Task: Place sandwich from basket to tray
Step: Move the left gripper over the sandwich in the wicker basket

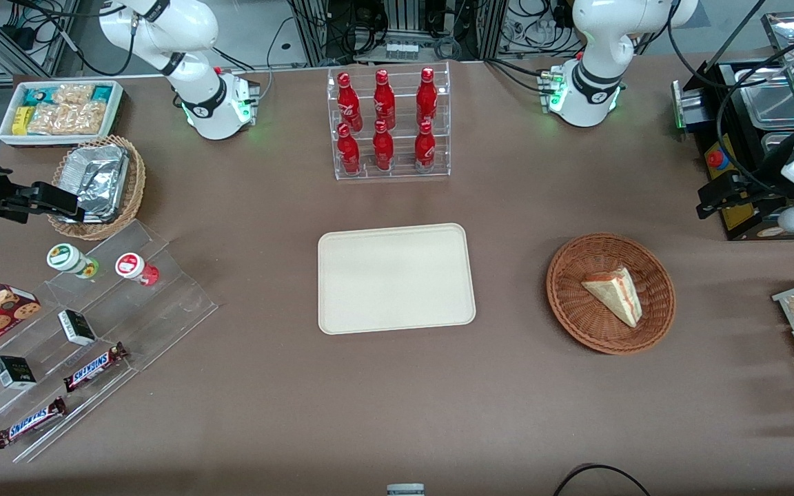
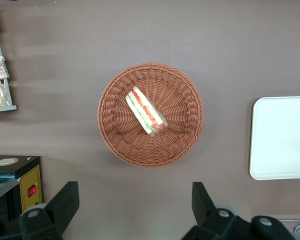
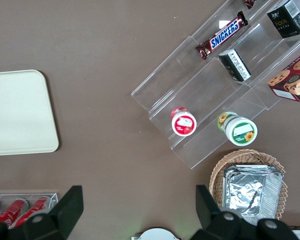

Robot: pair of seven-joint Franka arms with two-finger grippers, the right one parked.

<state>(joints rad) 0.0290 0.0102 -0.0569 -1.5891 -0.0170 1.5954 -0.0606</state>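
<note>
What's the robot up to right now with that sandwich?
End effector open, high above the table, nothing held. Sandwich in basket. Tray bare. Nothing between them.

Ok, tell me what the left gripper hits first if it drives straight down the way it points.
Probably bare table just beside the basket. The gripper, open, points down, and the sandwich sits off its centre line; it is high above the table.
</note>
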